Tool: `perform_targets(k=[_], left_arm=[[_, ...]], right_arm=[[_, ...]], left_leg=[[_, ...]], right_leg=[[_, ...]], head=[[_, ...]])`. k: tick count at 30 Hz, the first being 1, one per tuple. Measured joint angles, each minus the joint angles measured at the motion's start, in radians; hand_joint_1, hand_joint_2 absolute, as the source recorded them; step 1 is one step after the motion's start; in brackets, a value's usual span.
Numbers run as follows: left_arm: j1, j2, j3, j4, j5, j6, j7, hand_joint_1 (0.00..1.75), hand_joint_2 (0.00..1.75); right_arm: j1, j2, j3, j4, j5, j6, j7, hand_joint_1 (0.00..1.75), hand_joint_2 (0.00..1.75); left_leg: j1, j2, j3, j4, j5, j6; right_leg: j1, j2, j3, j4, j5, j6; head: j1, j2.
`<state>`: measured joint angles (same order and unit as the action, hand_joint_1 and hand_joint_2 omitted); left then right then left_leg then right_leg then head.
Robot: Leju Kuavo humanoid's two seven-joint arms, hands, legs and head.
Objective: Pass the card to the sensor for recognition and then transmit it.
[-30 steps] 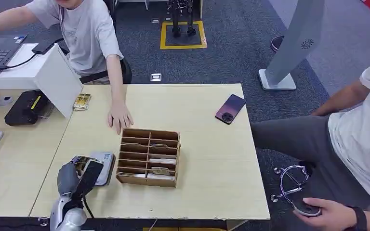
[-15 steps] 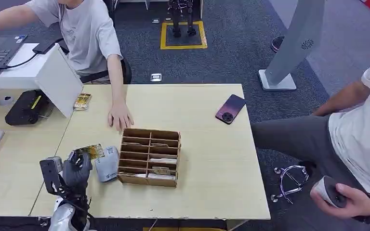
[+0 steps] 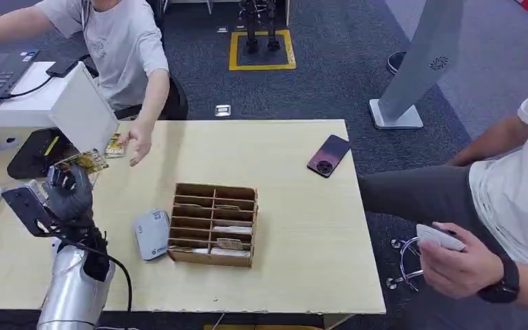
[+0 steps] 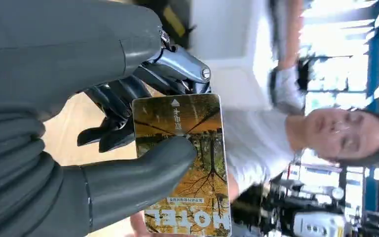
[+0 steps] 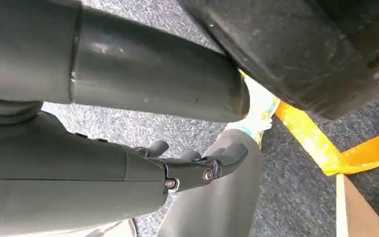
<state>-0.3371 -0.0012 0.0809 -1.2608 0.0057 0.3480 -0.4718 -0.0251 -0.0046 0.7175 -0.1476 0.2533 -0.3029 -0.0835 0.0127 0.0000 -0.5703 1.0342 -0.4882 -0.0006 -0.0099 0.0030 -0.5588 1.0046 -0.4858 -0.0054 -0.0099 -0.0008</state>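
My left hand (image 3: 69,190) is raised over the table's left edge and pinches a yellow-brown hotel card (image 3: 84,161) between thumb and fingers. In the left wrist view the card (image 4: 190,163) shows a tree picture, with the thumb (image 4: 138,182) across its face and the dark fingers (image 4: 113,101) behind it. The grey card sensor (image 3: 151,234) lies flat on the table to the right of my hand, beside the wooden box. A person's hand (image 3: 137,143) reaches toward the card from the far side. My right hand (image 5: 197,168) hangs by my side, holding nothing, fingers loosely extended.
A wooden divided box (image 3: 213,223) with cards in its slots stands mid-table. A second card (image 3: 117,146) lies at the far left, a phone (image 3: 328,155) at the far right. A white panel (image 3: 82,113) and black device (image 3: 34,152) stand to the left. A seated person at the right holds a small device (image 3: 440,237).
My left hand has lifted the card off the sensor and carried it up and to the far left. The person's hand left the table and moved left toward the card.
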Motion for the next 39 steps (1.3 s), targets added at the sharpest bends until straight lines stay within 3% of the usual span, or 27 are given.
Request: perform_targets(k=[6,9,11,12,20,27,33,36,39], left_arm=[[-0.081,0.050,-0.046,0.072,-0.458,0.276,0.005,1.75,1.75],[-0.110,0.068,-0.055,0.106,-0.619,0.335,0.014,1.75,1.75],[-0.120,0.074,-0.055,0.123,-0.657,0.341,0.014,1.75,1.75],[-0.122,0.076,-0.055,0.129,-0.660,0.342,0.014,0.00,1.75],[-0.117,0.081,-0.058,0.148,-0.638,0.328,0.007,0.00,1.75],[-0.088,0.083,-0.064,0.121,-0.490,0.131,0.019,0.00,1.75],[0.111,0.110,-0.150,-0.128,-0.468,-0.081,-0.063,0.00,1.75],[0.237,0.127,-0.231,-0.277,-0.501,-0.127,-0.097,0.00,1.75],[0.324,0.137,-0.327,-0.365,-0.586,-0.102,-0.130,0.00,1.75]], right_arm=[[-0.010,0.000,0.008,-0.002,0.018,0.020,0.000,0.00,0.00],[-0.011,0.000,0.011,-0.003,0.021,0.020,-0.002,0.00,0.00],[-0.012,0.000,0.012,-0.005,0.021,0.020,-0.002,0.00,0.00],[-0.012,0.000,0.012,-0.006,0.021,0.020,-0.002,0.00,0.00],[-0.014,0.000,0.017,-0.006,0.028,0.034,0.000,0.00,0.00],[-0.013,0.000,0.018,-0.006,0.008,0.017,-0.003,0.00,0.00],[-0.005,0.000,0.009,-0.005,-0.014,0.017,-0.016,0.00,0.00],[0.001,0.000,0.003,-0.005,-0.022,0.017,-0.018,0.00,0.00],[0.002,0.000,0.002,-0.004,-0.023,0.017,-0.018,0.00,0.00]], left_leg=[[0.000,0.000,0.000,0.000,0.000,0.000],[0.000,0.001,0.000,0.000,0.000,0.000],[0.000,0.001,0.000,0.000,0.000,0.000],[0.000,0.001,0.000,0.000,0.000,0.000],[0.000,0.001,0.000,0.000,0.000,0.000],[0.000,0.001,0.000,0.000,0.000,0.000],[0.000,0.003,-0.001,0.000,-0.002,0.000],[-0.001,0.003,-0.001,0.000,-0.003,0.001],[-0.001,0.003,-0.002,0.000,-0.003,0.001]], right_leg=[[0.000,0.001,0.000,0.000,0.000,0.000],[0.000,0.001,0.000,0.000,0.001,-0.001],[0.000,0.001,0.000,0.000,0.001,-0.001],[0.000,0.001,0.000,0.000,0.001,-0.001],[0.000,0.001,-0.001,0.000,0.001,-0.001],[0.000,0.002,-0.001,0.000,0.001,-0.001],[0.000,0.004,-0.002,0.000,0.000,0.000],[-0.001,0.004,-0.003,-0.001,-0.002,0.001],[-0.001,0.003,-0.003,-0.001,-0.002,0.001]], head=[[0.000,0.000],[0.001,0.000],[0.001,0.000],[0.000,0.000],[0.000,0.000],[0.000,0.000],[0.000,0.000],[0.000,0.000],[0.000,0.000]])
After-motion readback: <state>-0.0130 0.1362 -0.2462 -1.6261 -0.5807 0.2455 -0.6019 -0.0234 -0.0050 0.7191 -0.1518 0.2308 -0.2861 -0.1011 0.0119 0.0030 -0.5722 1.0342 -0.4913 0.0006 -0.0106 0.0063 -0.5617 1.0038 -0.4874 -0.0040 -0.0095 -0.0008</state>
